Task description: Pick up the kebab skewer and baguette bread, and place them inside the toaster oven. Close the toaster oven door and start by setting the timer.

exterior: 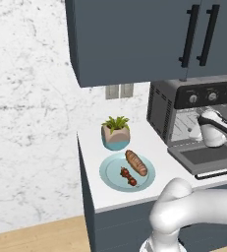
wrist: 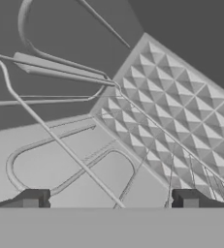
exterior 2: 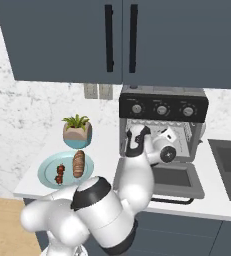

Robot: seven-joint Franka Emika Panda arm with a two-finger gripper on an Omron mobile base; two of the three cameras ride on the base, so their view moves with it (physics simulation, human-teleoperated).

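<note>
The fingers [wrist: 110,199] stand wide apart and empty inside the toaster oven [exterior 2: 162,107], over its wire rack [wrist: 74,155]. At lower left in the right base view, kebab skewer [exterior 2: 60,173] and baguette bread [exterior 2: 78,163] lie side by side on the plate [exterior 2: 46,167] on the bench [exterior 2: 32,187]; the toaster oven door [exterior 2: 179,182] hangs open

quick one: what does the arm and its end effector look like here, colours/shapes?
The arm is glossy white with rounded, bulbous links and dark grey to black bands at the joints; one black-capped joint sits near the wrist. No cables or markings are visible. The end effector has two small, blocky dark grey finger tips.

The kebab skewer [exterior: 128,176] and baguette bread [exterior: 136,163] lie on a plate [exterior: 110,176] left of the toaster oven [exterior: 160,109].
</note>
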